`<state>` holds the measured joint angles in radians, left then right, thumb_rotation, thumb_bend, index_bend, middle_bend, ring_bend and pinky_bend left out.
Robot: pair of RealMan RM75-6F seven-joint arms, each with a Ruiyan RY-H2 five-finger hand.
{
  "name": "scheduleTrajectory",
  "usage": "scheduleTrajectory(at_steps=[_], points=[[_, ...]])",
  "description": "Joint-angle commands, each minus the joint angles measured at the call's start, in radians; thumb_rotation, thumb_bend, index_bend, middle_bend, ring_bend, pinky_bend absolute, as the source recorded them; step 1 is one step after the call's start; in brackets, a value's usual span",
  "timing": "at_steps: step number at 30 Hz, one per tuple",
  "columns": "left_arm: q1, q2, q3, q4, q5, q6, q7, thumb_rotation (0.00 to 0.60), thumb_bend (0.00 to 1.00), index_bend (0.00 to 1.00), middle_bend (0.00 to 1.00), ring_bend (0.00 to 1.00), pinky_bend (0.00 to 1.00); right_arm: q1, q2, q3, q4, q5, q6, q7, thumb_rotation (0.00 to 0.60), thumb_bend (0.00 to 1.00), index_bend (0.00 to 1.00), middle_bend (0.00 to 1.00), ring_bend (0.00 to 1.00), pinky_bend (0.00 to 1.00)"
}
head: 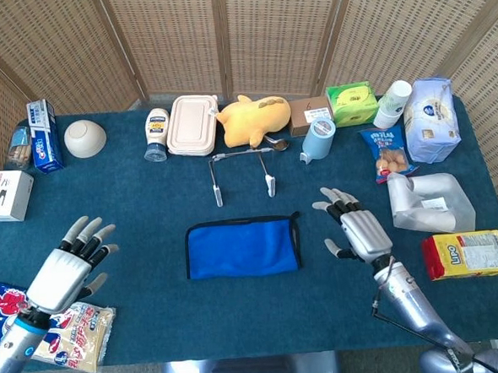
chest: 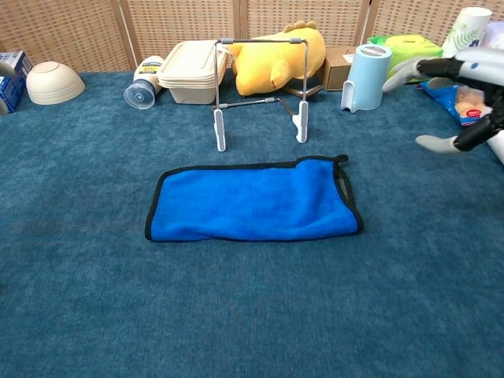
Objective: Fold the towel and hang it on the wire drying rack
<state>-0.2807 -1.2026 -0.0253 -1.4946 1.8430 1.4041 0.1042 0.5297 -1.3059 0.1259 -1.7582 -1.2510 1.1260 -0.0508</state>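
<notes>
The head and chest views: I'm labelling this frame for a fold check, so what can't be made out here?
- Blue towel: how many layers it has; both views show only its top face.
- Left hand: absent from the chest view; only the head view shows it.
- Right hand: cut off by the chest view's right edge.
- Wire drying rack: its height; the head view looks down on it.
</notes>
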Motion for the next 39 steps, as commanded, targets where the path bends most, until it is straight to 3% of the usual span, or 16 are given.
scheduleTrajectory(at_steps=[1,16,30,39], points=[[-0.04,-0.046,-0.003,0.068,0.031,-0.002,-0.031,0.6,0.37,0.3,0.14,0.0,0.0,-0.024,0.024,-0.005,-0.025,0.001,0.027,-0.018,0.6,0.37,0.18,0.04,0.0,0.0],[-0.12,-0.112,0.017,0.208,0.044,-0.03,-0.029,0.6,0.36,0.23,0.1,0.0,0.0,-0.148,0.068,-0.053,-0.043,-0.056,0.16,-0.023,0.6,0.37,0.18,0.04,0.0,0.0],[-0.213,-0.195,0.04,0.334,0.067,-0.09,-0.059,0.6,0.36,0.23,0.1,0.0,0.0,-0.193,0.078,-0.051,-0.06,-0.063,0.188,-0.019,0.6,0.37,0.16,0.04,0.0,0.0],[-0.293,-0.332,0.05,0.503,0.07,-0.133,-0.099,0.6,0.36,0.22,0.09,0.0,0.0,-0.223,0.094,-0.047,-0.089,-0.059,0.204,-0.021,0.6,0.37,0.15,0.04,0.0,0.0]])
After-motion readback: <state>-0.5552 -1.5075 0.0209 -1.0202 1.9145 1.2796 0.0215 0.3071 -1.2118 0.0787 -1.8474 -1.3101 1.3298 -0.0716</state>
